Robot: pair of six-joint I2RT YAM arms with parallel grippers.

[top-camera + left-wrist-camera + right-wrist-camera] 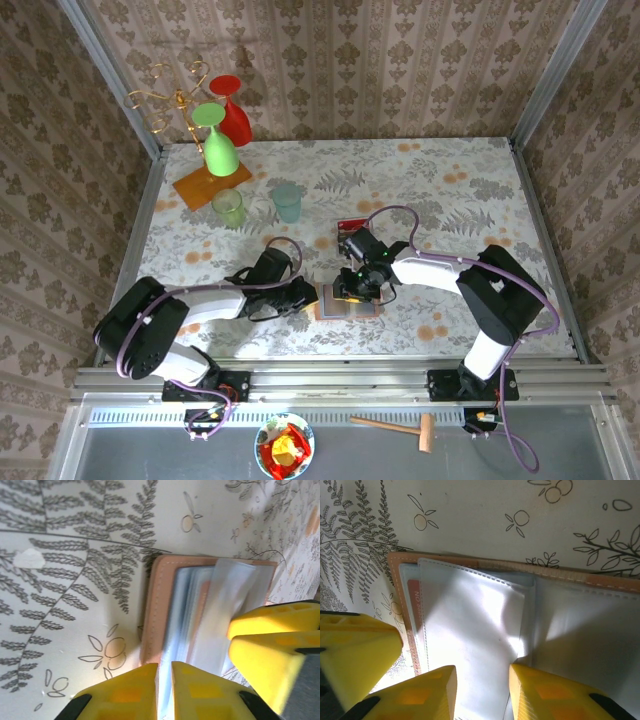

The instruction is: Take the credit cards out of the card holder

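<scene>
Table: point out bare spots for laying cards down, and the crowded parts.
Bare: the far-right stretch of the table, beyond the right arm; also the left edge between the rack base and the left arm. Crowded: around the card holder, and near the teal cup.
</scene>
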